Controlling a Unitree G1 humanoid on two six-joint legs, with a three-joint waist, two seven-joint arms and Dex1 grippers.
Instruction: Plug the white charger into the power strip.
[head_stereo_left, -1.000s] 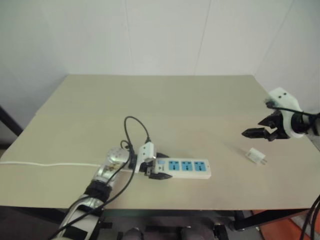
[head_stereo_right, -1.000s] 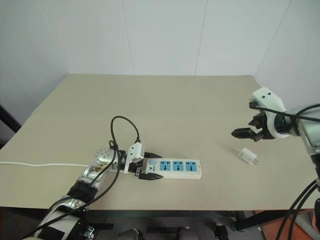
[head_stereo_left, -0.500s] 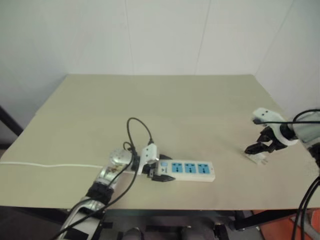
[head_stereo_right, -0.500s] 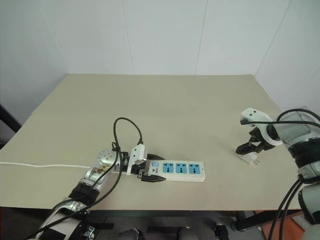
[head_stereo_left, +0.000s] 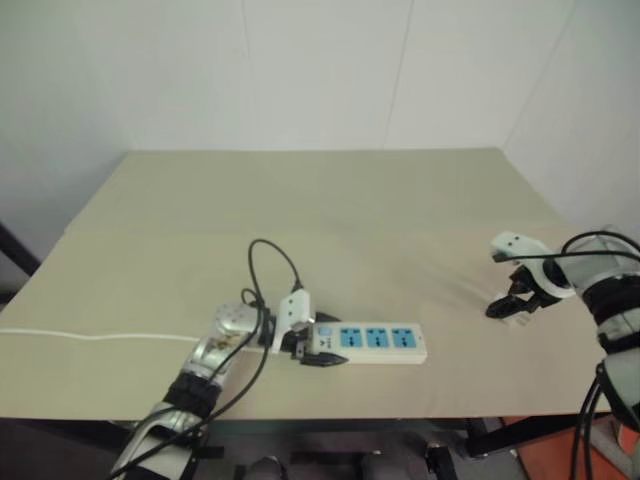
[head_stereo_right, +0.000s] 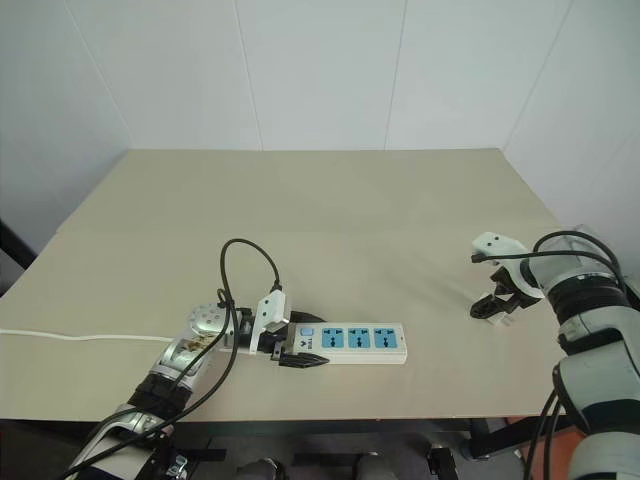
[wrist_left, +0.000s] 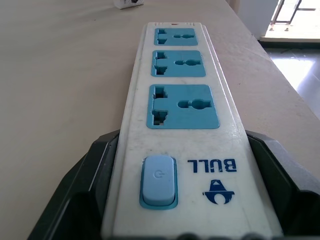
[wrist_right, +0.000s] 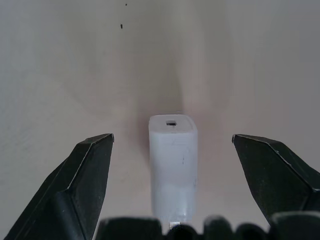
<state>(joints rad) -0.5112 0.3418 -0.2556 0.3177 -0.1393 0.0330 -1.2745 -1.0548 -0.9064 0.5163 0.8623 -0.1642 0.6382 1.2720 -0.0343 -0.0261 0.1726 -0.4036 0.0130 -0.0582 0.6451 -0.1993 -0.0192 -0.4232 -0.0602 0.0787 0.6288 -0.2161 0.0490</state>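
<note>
The power strip (head_stereo_left: 378, 342), a long white bar with three blue sockets, lies flat near the table's front edge. My left gripper (head_stereo_left: 308, 351) is shut on its switch end; in the left wrist view a black finger (wrist_left: 82, 200) sits on each side of the strip (wrist_left: 182, 110). The white charger (wrist_right: 173, 160) lies on the table at the far right. My right gripper (wrist_right: 172, 135) points down over it, open, with one finger (wrist_right: 82, 192) on either side and not touching it. In the head views the charger (head_stereo_right: 504, 318) peeks out beside that gripper (head_stereo_right: 490, 306).
The strip's thin white cord (head_stereo_left: 90, 336) runs left off the table (head_stereo_left: 330, 220). A black cable (head_stereo_left: 272, 262) loops up from my left wrist. The table's right edge lies close behind my right gripper. White walls stand behind the table.
My right gripper has come down from above the table and tipped downward, so its open fingers now straddle the charger. The left gripper has kept its hold on the strip.
</note>
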